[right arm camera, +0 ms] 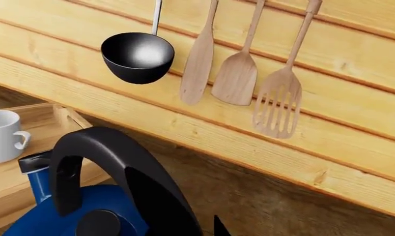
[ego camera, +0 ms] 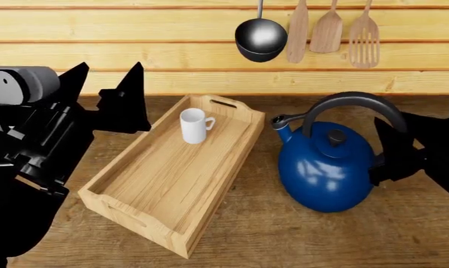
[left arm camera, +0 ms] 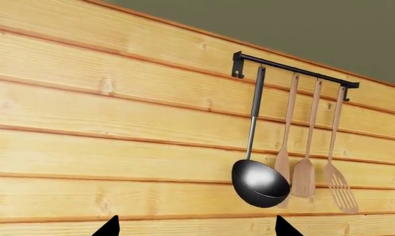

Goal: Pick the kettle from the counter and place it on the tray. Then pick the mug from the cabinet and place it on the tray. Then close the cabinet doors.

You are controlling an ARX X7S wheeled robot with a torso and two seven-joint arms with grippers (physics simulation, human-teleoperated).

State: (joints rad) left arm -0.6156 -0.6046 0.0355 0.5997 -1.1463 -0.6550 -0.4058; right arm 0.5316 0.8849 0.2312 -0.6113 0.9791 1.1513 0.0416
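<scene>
Black arm housings fill the lower left of the head view, ending in the left tool [ego camera: 109, 89], whose two pointed fingers stand spread with nothing between them, raised above the tabletop [ego camera: 299, 234] beside the tray's left side. Weathered brown wood with dark grain forms this tabletop. On it, the tray [ego camera: 153, 209] of pale wood lies at a diagonal, with a slot handle in each short end. The mug [ego camera: 195, 125] stands upright inside the tray near its far end, handle to the right. The kettle [ego camera: 325, 170] sits on the tabletop just right of the tray, spout toward it. The right tool [ego camera: 396, 156] is at the kettle's right flank; whether it grips cannot be told. Pale yellow wall planks [ego camera: 135, 28] back the scene, carrying a black rail [left arm camera: 293, 69] from which hang a ladle [ego camera: 260, 38], two wooden spatulas [ego camera: 314, 30] and a slotted turner [ego camera: 364, 36].
</scene>
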